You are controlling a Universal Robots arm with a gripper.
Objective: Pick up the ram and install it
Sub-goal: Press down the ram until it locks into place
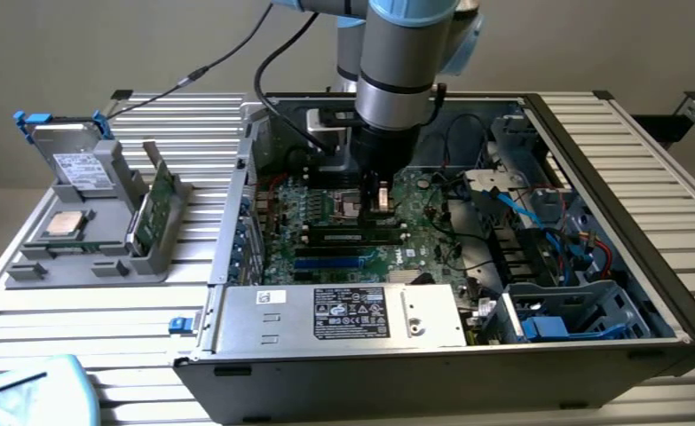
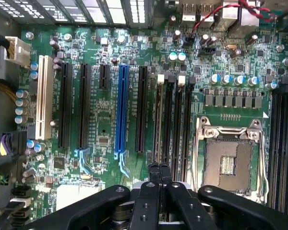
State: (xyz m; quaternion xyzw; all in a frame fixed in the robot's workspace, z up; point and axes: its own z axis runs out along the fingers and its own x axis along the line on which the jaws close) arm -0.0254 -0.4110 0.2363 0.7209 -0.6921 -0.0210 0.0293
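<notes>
The hand (image 2: 160, 173), fingers pressed together with nothing visible between them, hovers over the motherboard (image 2: 105, 120) memory slots (image 2: 173, 120); the ram (image 1: 148, 209) stands in one of them.

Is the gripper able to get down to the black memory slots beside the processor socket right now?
Probably yes: the gripper hangs right over the memory slots, the case is open, and no cable crosses between them.

You are looking at a robotics lab bench: an open computer case (image 1: 466, 266) lies on a slatted aluminium table (image 1: 75, 311) beside a grey parts fixture (image 1: 87, 257), beneath an industrial arm (image 1: 406, 53).
</notes>
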